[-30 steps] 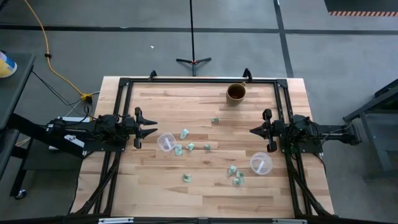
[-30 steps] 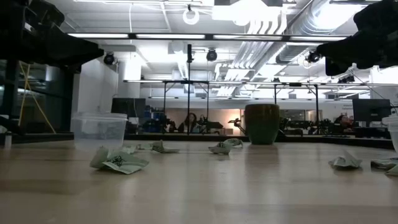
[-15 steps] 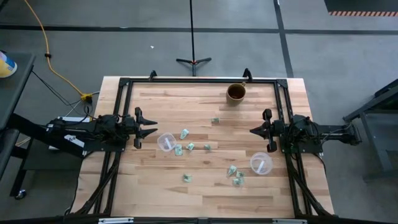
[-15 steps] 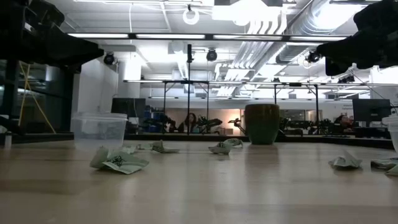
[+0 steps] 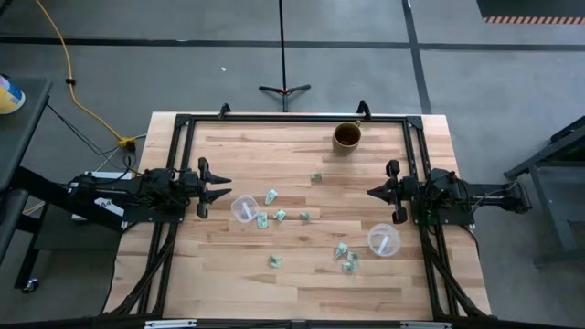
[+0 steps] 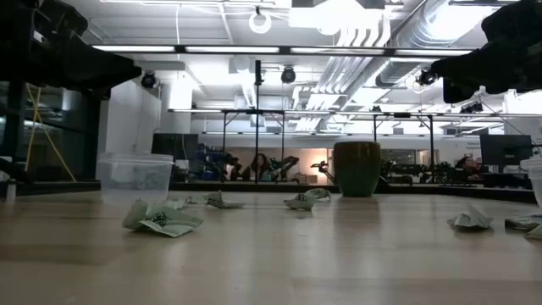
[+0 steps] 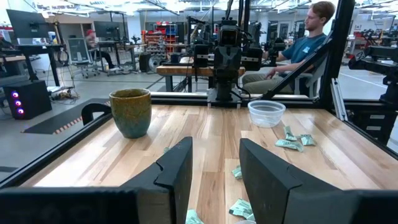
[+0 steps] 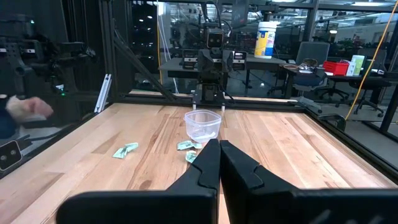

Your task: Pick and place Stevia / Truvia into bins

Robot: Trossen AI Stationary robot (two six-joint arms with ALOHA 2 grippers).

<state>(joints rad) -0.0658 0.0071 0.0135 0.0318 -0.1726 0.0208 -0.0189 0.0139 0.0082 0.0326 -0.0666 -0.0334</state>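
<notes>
I see my left gripper [image 5: 222, 190] parted and empty at the counter's [image 5: 302, 274] left edge, beside one bin [image 5: 243, 208]. My right gripper [image 5: 373, 193] sits pinched together, empty, beside the other bin [image 5: 383, 240]. Sachets [image 5: 280, 216] lie scattered between the bins.

— Anything shifted on the counter [image 5: 302, 274] over the last second?

— No. Seen from above, arms, sachets and cups match the earlier pictures.

— And in the room behind?

— In the low view, the person [image 6: 258, 166] far back has shifted slightly; the dark shapes beside them now sit a little differently. That's the only difference.
</notes>
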